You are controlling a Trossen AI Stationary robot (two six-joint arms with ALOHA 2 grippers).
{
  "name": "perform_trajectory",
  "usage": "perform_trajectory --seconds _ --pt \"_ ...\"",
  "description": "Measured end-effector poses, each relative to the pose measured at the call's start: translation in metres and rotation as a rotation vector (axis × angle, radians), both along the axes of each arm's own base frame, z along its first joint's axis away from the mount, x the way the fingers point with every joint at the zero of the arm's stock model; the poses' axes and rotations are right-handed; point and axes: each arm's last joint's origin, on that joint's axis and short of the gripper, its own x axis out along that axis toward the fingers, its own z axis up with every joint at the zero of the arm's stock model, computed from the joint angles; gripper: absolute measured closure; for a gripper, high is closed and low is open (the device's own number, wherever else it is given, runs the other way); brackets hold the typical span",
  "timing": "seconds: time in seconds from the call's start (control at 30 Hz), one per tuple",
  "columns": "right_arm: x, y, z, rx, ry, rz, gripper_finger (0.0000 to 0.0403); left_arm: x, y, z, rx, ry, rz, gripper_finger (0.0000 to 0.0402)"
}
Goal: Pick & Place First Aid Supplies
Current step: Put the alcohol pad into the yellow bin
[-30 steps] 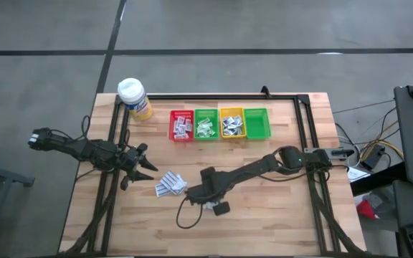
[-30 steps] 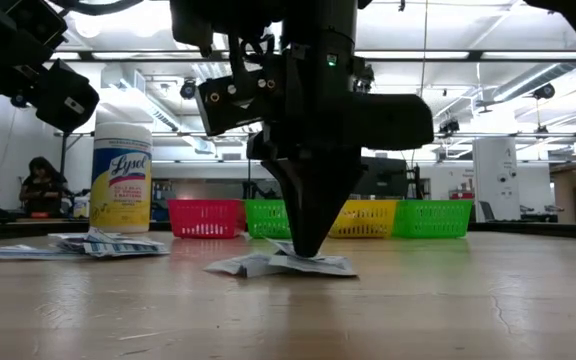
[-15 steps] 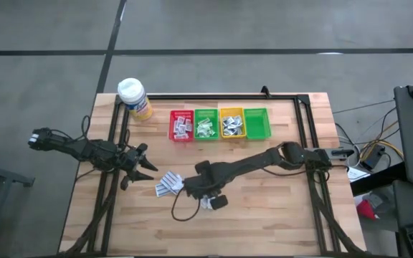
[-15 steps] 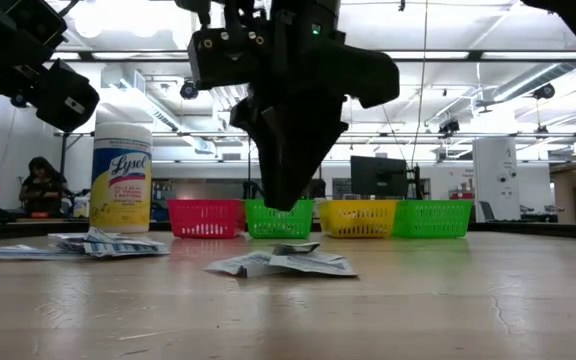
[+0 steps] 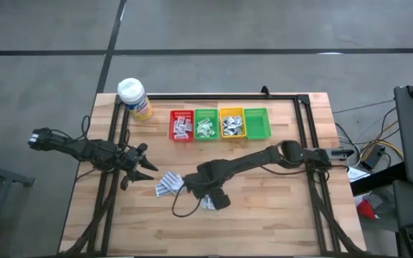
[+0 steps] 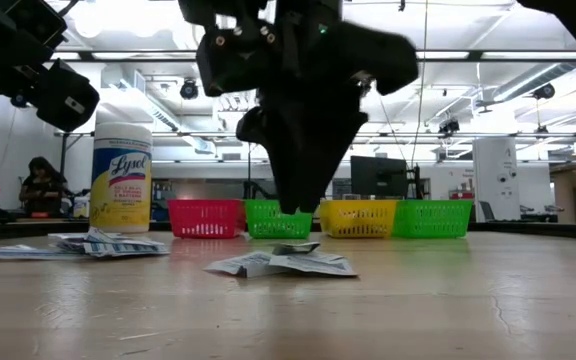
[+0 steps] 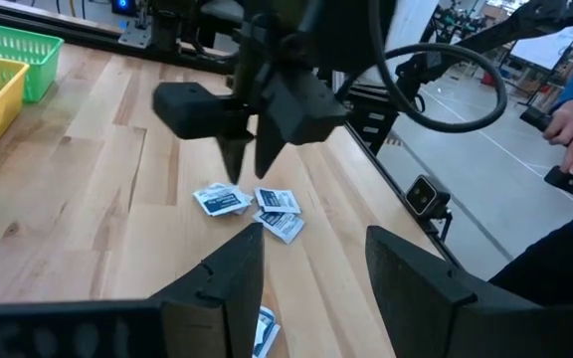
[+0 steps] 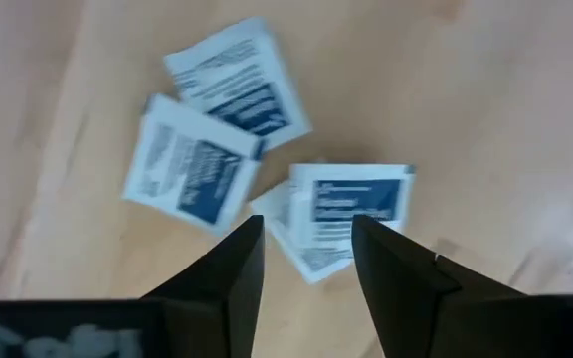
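On your wooden bench (image 5: 278, 208), four bins are sitting in a row: red (image 5: 181, 125), green (image 5: 206, 125) and yellow (image 5: 231, 123) ones are holding sachets; the far green bin (image 5: 257, 122) is showing none. Four sachets (image 8: 257, 169) are lying under your right gripper (image 8: 306, 264), its fingers parted, gripping nothing. Another pile (image 5: 168, 183) is lying near your left gripper (image 5: 143, 168), which is also standing open, empty.

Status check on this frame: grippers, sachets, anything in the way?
Right gripper open, empty, above the small sachet cluster. Left gripper open, waiting beside the other sachet pile. Bins already hold packets. Nothing in the way.
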Motion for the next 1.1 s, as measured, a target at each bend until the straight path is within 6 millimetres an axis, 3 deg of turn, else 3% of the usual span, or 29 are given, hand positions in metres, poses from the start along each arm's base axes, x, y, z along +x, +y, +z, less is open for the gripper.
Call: perform_trajectory --seconds 0.23,0.6,1.1 --pt "-0.005 0.019 -0.004 -0.033 -0.007 0.045 0.0264 0.000 0.000 0.000 0.024 -0.008 -0.007 0.0229" --pt "-0.002 0.020 -0.026 -0.110 0.001 -0.019 0.0282 0.000 0.000 0.000 0.027 -0.009 -0.007 0.0229" --pt "-0.003 0.017 -0.029 -0.216 -0.021 -0.040 0.0304 0.000 0.000 0.000 0.028 -0.008 -0.005 0.0229"
